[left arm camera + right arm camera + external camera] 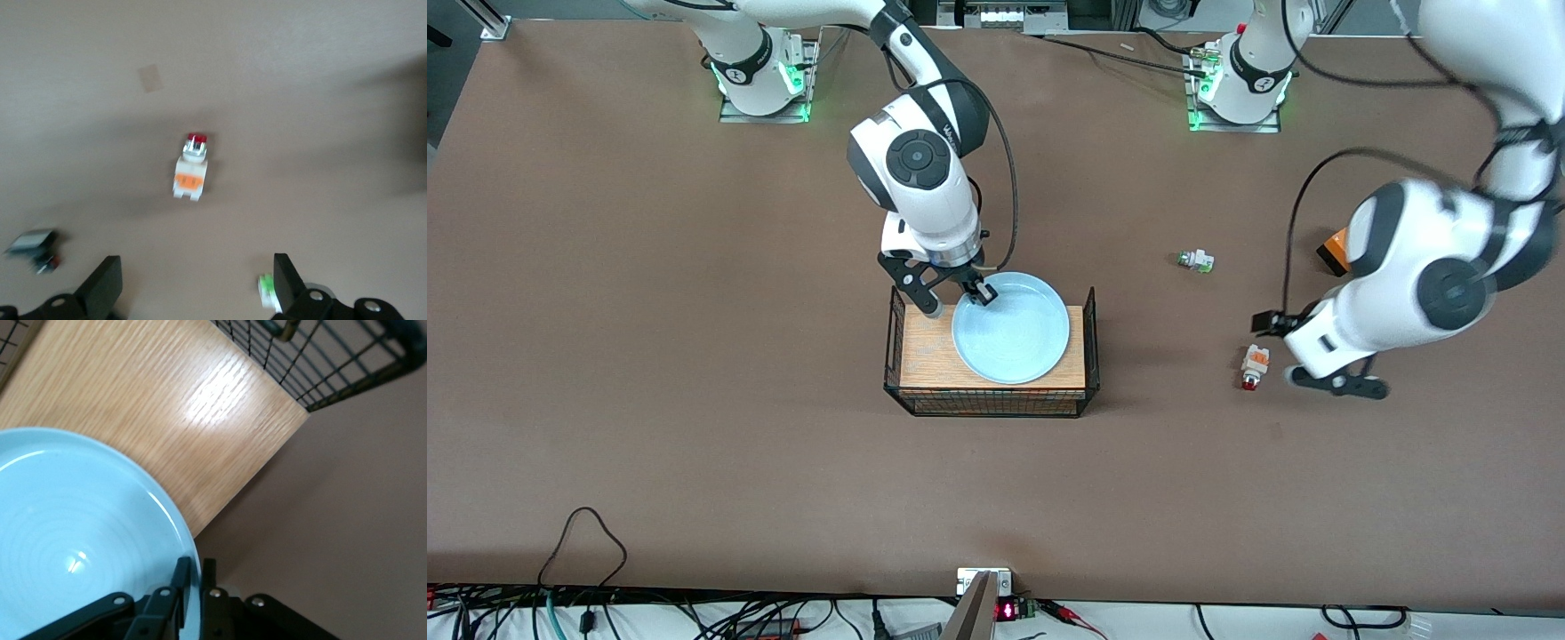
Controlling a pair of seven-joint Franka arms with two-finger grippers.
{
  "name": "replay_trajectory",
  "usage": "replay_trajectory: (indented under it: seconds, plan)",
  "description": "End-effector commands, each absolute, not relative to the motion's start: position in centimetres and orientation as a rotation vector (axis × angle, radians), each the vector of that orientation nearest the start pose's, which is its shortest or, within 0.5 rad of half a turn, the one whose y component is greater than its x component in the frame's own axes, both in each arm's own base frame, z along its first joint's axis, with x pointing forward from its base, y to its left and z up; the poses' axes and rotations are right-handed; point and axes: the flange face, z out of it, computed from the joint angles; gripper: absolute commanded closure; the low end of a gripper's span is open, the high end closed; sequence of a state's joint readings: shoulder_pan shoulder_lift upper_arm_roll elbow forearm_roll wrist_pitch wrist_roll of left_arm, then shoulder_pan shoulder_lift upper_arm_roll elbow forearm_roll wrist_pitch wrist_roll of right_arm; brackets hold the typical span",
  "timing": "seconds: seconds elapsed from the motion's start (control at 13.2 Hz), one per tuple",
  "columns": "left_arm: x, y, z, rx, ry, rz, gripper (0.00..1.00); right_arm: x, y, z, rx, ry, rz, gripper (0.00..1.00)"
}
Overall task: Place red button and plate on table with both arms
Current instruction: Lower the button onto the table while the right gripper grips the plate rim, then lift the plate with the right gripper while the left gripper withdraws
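The pale blue plate [1010, 327] is on the wood top of the black wire stand [925, 356]. My right gripper [983, 293] is shut on the plate's rim at the edge toward the robots. In the right wrist view the fingers [181, 577] pinch the rim of the plate [67, 540]. The red button [1254, 364] lies on the brown table [694, 400] toward the left arm's end. My left gripper [1334, 384] hovers beside it, open and empty. In the left wrist view the button [190, 175] lies ahead of the open gripper [193, 287].
A white part with a green tip [1196, 260] lies on the table, farther from the front camera than the button; it shows by one finger in the left wrist view [268, 291]. An orange object [1336, 249] lies under the left arm. A small dark part [37, 243] lies nearby.
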State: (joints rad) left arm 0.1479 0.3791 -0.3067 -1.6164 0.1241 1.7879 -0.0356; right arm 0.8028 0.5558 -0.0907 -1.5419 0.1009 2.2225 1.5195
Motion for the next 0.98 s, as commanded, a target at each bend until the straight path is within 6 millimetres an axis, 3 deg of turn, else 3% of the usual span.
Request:
replay_trajectory:
  seconds: [0.0, 0.15, 0.23, 0.38, 0.45, 0.61, 0.76, 0.83, 0.91]
  plan:
    - [63.0, -7.5, 47.5, -3.068, 0.265, 0.361, 0.0, 52.4, 47.7, 33.9, -2.745, 1.254, -0.016, 1.0]
    - [61.4, -7.4, 53.3, -3.057, 0.253, 0.316, 0.0, 52.1, 47.8, 35.7, -2.742, 1.229, -0.018, 1.0]
    - [60.3, -7.9, 54.4, -3.061, 0.253, 0.291, 0.0, 51.7, 47.8, 36.9, -2.75, 1.219, -0.009, 1.0]
    - [58.7, -5.3, 54.7, -3.142, 0.135, 0.18, 0.0, 51.5, 46.8, 41.0, -2.738, 1.218, -0.005, 1.0]
    - [57.6, -4.4, 53.9, -3.156, 0.171, 0.118, 0.0, 51.4, 46.2, 42.9, -2.73, 1.22, 0.002, 1.0]
    - [57.0, -4.2, 53.1, -3.164, 0.191, -0.062, 0.0, 51.2, 45.6, 46.4, -2.67, 1.196, 0.038, 1.0]
    - [56.1, -3.3, 53.9, -3.144, 0.181, -0.02, 0.0, 52.3, 43.3, 49.3, -2.604, 1.212, 0.045, 1.0]
    - [55.1, -2.6, 55.1, -3.145, 0.165, -0.01, 0.0, 53.1, 42.3, 49.9, -2.591, 1.21, 0.035, 1.0]
    - [55.0, -2.5, 55.1, -3.144, 0.163, 0.002, 0.0, 54.0, 41.4, 50.5, -2.591, 1.187, 0.018, 1.0]
